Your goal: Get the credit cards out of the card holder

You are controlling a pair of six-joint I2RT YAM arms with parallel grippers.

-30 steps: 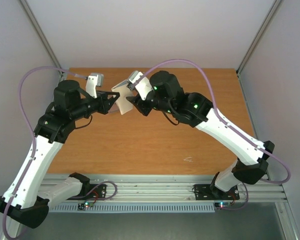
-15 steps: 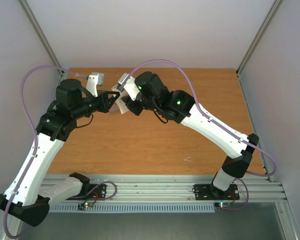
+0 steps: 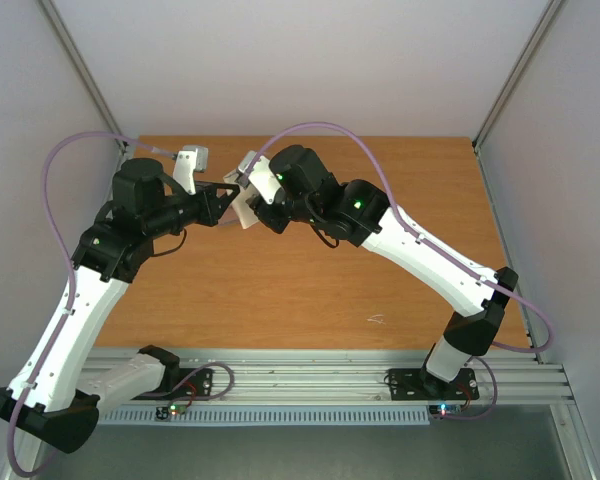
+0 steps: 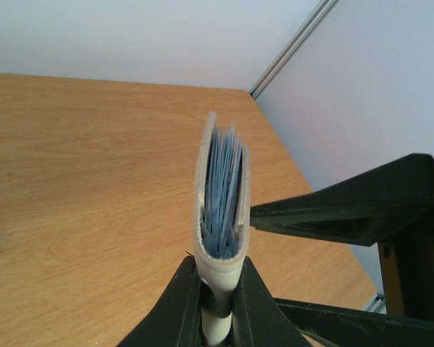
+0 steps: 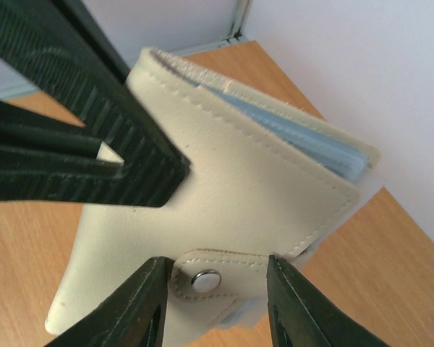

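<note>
The left arm (image 3: 75, 290) is reaching in from the left over the wooden table (image 3: 310, 280), and the left gripper (image 4: 217, 293) is pinching its two dark fingers tightly together on the folded spine of the card holder (image 4: 220, 188), holding it up off the tabletop with its open edge pointing away from the wrist. In the left wrist view the holder is showing edge-on, its pale beige covers standing almost closed around a stack of thin blue leaves (image 4: 223, 177); whether any of these are cards cannot be told. From above, the holder is hanging between the two wrists over the far left part of the table. The right gripper (image 5: 218, 285) is meeting it from the right, its fingers (image 5: 150, 303) standing apart and straddling the small closure tab (image 5: 235, 264) with its metal snap stud (image 5: 205, 280), the tips lying close against the cover; whether they are squeezing the tab cannot be told. The right arm (image 3: 430, 260) is stretching across from the right base
</note>
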